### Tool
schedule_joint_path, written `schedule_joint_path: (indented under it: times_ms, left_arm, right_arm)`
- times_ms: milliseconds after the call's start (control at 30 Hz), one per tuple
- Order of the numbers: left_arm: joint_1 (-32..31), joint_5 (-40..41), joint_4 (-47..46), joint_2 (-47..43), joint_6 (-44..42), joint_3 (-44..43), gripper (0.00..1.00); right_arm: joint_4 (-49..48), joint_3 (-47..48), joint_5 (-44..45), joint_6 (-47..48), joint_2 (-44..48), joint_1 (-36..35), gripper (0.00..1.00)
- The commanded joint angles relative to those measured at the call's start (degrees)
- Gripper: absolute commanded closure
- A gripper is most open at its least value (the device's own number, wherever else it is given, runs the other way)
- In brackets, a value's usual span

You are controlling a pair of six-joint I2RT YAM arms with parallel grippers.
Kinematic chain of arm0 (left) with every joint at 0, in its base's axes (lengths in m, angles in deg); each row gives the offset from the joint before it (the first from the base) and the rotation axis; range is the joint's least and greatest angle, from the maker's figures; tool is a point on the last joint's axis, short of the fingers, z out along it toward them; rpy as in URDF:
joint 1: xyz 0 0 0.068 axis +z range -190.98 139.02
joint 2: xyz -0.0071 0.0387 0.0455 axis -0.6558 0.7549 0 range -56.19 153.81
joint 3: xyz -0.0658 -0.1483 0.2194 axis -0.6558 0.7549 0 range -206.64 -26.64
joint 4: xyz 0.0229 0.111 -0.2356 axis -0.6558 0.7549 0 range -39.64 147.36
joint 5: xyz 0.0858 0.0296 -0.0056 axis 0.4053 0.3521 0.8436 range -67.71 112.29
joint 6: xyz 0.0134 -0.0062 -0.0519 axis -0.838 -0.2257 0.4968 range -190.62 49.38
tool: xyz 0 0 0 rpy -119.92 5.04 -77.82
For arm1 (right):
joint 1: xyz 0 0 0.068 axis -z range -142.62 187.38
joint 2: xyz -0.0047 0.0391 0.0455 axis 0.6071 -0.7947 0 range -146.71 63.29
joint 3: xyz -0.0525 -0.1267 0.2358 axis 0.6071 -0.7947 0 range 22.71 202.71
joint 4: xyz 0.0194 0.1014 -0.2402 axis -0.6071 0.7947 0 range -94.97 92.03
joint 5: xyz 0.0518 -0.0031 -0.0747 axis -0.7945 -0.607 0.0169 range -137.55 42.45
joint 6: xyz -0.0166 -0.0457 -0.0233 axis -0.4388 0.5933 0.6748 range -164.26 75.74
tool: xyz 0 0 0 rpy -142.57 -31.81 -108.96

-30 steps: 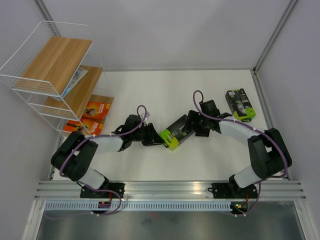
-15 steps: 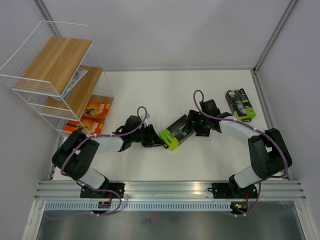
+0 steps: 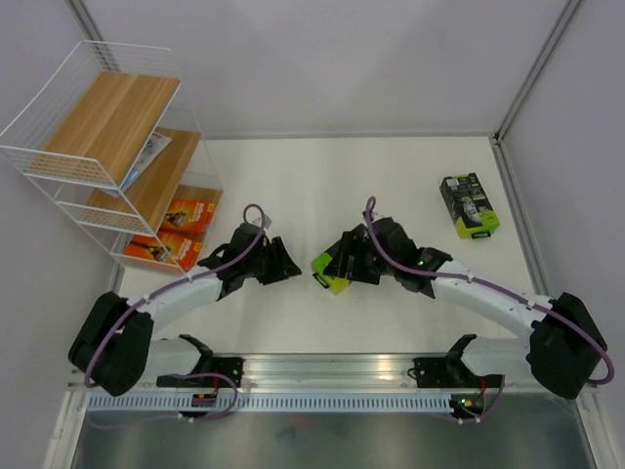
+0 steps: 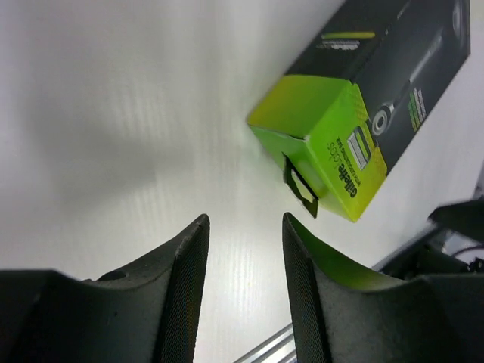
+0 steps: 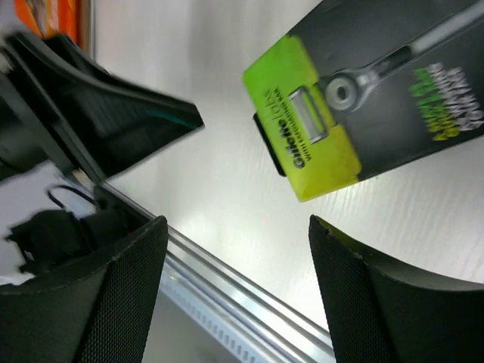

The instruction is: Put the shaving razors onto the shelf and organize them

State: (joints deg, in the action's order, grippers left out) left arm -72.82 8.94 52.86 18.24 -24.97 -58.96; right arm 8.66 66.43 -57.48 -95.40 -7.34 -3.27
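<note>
The black box with the lime-green top (image 5: pixel 370 91) lies flat on the white table (image 3: pixel 322 176), near the middle of the overhead view. Its lime end points to the lower left and its black end is hidden under the right arm's wrist. The black face carries a printed picture of a razor with a silver handle and round head. A lime band wraps the end, with a grey razor-head panel on it. A small black hang tab sticks out of the lime end. Beside the panel the band reads "Gillette", followed by what looks like "LABS". Lime and white lettering further along the black face is too blurred to read.

The right claw (image 5: pixel 238 227) stands wide, with nothing between its fingers, and the box sits just past their tips. The left claw (image 4: pixel 244 227) is parted more narrowly and is also empty. It points at the lime end, apart from it.

A second black box with lime top (image 3: pixel 468 205) lies at the right of the table, well apart from both arms.

The shelf (image 3: pixel 112 117) stands at the upper left. Its lowest board holds the upper orange box (image 3: pixel 187 213) and the lower orange box (image 3: pixel 161 250), side by side. The white-blue pack (image 3: pixel 149 149) lies on the middle board. Their print is too small to read.
</note>
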Motion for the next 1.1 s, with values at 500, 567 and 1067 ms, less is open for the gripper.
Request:
schedule_joint_path:
  times_ms: [500, 567, 1067]
  left_arm:
    - [9.5, 15.3, 16.9, -17.0, 7.8, 7.0, 0.28]
    - [9.8, 15.5, 16.7, -18.4, 7.9, 8.1, 0.27]
    - [10.3, 14.3, 15.5, -23.8, 6.0, 11.2, 0.25]
  right_arm:
    - [19.6, 25.8, 30.7, 43.0, -26.2, -26.3, 0.45]
    - [20.1, 26.0, 32.0, 43.4, -27.8, -28.0, 0.44]
    - [21.7, 28.6, 44.0, 45.2, -35.8, -29.1, 0.47]
